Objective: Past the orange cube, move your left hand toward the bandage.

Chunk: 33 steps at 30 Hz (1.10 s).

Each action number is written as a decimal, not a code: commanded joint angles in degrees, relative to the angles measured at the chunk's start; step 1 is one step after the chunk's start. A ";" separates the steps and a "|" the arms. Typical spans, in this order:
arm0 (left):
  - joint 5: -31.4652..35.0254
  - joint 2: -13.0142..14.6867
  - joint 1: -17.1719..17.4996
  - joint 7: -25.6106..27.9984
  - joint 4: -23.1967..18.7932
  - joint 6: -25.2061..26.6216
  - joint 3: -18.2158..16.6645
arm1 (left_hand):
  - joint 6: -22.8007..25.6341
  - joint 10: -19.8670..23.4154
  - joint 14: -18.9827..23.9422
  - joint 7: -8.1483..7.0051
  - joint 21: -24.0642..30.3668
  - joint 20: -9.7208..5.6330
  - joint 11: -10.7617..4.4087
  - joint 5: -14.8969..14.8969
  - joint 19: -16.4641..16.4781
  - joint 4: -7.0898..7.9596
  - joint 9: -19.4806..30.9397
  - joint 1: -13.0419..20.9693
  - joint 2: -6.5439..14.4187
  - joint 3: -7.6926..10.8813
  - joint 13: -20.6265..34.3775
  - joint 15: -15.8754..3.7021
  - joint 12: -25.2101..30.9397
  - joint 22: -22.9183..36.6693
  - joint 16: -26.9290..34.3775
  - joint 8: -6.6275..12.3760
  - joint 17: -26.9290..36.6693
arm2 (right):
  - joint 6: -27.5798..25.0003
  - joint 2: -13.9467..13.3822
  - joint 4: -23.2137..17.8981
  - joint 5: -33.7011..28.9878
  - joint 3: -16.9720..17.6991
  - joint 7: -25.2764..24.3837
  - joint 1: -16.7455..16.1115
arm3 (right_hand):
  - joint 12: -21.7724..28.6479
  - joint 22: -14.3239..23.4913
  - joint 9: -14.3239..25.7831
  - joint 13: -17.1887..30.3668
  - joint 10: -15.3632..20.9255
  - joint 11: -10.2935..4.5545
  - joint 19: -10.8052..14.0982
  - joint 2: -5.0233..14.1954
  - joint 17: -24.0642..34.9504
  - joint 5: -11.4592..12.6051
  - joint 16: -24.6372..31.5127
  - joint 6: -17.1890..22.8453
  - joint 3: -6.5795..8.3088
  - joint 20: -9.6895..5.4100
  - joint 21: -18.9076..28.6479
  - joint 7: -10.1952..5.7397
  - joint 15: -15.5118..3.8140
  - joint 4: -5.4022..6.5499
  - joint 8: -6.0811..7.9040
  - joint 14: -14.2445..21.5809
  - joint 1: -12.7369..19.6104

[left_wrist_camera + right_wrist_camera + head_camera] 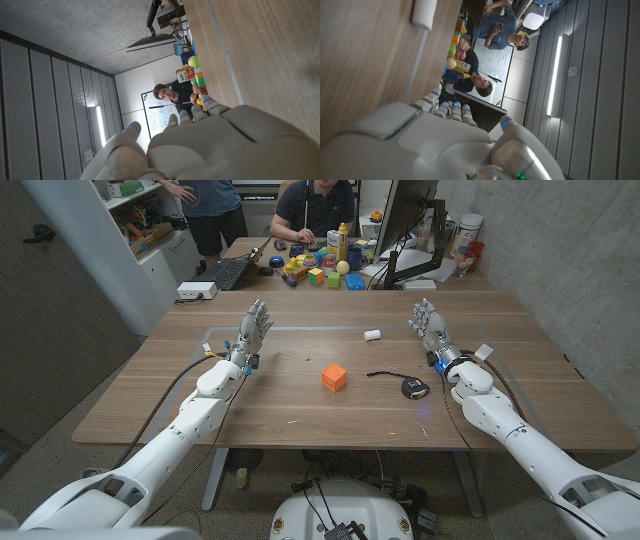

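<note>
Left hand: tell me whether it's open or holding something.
Open. The left hand stands over the table with fingers spread, holding nothing, well apart from the orange cube.

No text, label, brand or number can be read anywhere. The whiteboard point(492, 62) beyond the desk's point(300, 395) far edge bears handwriting (too small and blurred to make out), and the packages point(342, 246) there show only colours.

Orange cube point(334, 377) between hand point(253, 330), bandage point(373, 335)
</note>
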 commanded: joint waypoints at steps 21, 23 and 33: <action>6.93 1.68 -5.39 3.94 1.78 2.49 2.09 | -2.14 0.44 -1.69 -2.42 0.93 -0.18 -0.91 0.52 1.24 -0.18 0.12 0.02 7.85 0.45 0.23 -1.76 1.20 0.10 1.19 1.10 0.05 | 0.22 1.41 0.92 -2.21 -2.68 0.28 0.58 | 0.40 0.12 0.30 0.24 -0.34 0.04 0.20 7.36 0.19 0.22 0.24 -0.54 0.44 -5.55 0.23 0.05 -1.94 -0.03 0.32 -0.61 0.10; 7.72 2.33 -5.84 4.67 0.95 3.77 2.27 | -1.94 0.73 -1.33 -2.61 1.00 0.14 -0.96 0.53 1.47 -0.19 0.12 0.04 7.84 0.47 0.23 -1.75 1.25 0.07 1.28 1.12 0.04 | 0.36 1.57 1.35 -2.32 -2.87 0.53 0.75 | 0.40 0.12 0.30 0.24 -0.36 0.09 0.18 7.36 0.18 0.22 0.23 -0.55 0.43 -5.54 0.22 0.05 -1.90 -0.03 0.32 -0.63 0.10; 13.61 7.01 -11.02 7.85 -5.55 17.23 4.87 | -0.28 2.10 0.29 -4.92 1.20 1.58 -1.49 0.57 2.38 -0.48 0.12 0.36 7.56 0.69 0.20 -2.27 1.33 -0.11 1.51 1.42 -0.11 | 1.36 2.35 3.73 -2.55 -3.63 2.15 1.34 | 0.41 0.12 0.29 0.24 -0.34 0.18 0.17 7.36 0.18 0.21 0.24 -0.55 0.43 -5.45 0.21 0.09 -1.88 -0.03 0.32 -0.58 0.10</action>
